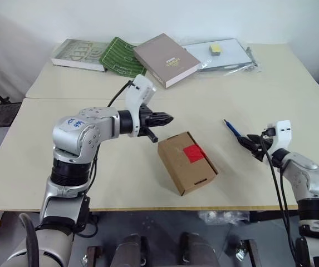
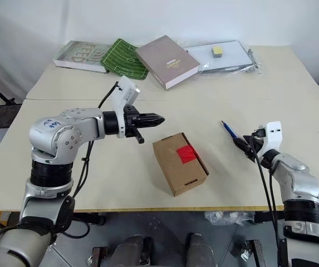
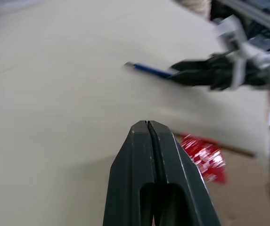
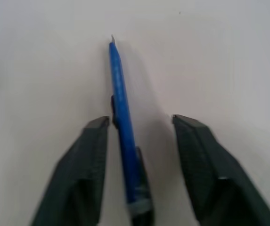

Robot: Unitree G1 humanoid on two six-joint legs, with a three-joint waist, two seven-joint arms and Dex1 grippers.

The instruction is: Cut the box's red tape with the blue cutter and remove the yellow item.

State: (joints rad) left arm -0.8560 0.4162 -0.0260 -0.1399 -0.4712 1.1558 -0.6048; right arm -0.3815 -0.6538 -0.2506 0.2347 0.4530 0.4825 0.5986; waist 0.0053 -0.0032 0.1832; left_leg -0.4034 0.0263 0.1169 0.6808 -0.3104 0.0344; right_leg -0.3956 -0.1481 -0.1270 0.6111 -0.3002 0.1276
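The box (image 1: pixel 187 162) sat closed near the front edge of the table (image 1: pixel 81 172), turned at an angle, with the red tape (image 1: pixel 194 153) stuck across its top where the flap met the body. The yellow item could not be seen.

The left gripper (image 1: pixel 169 118) hung above the table just behind and to the left of the box, apart from it, pointing toward the robot's right. Its 2 black fingers (image 3: pixel 146 155) were pressed together with nothing between them, and the wrist view looked past them at the tape and the right gripper beyond.

The blue cutter (image 4: pixel 122 113) lay flat on the table, well to the right of the box, its tip pointing away from the robot. The right gripper (image 1: pixel 249 143) was low at the cutter's near end – its fingers (image 4: pixel 90 155) spread, 1 on each side of the shaft, neither touching it.

At the far edge of the table lay 2 books – a grey one and a brownish one (image 1: pixel 166 59) – with a thin green mat between them, beside a clear plastic sleeve (image 1: pixel 226 55) with a pale yellow block (image 1: pixel 215 49) on it.
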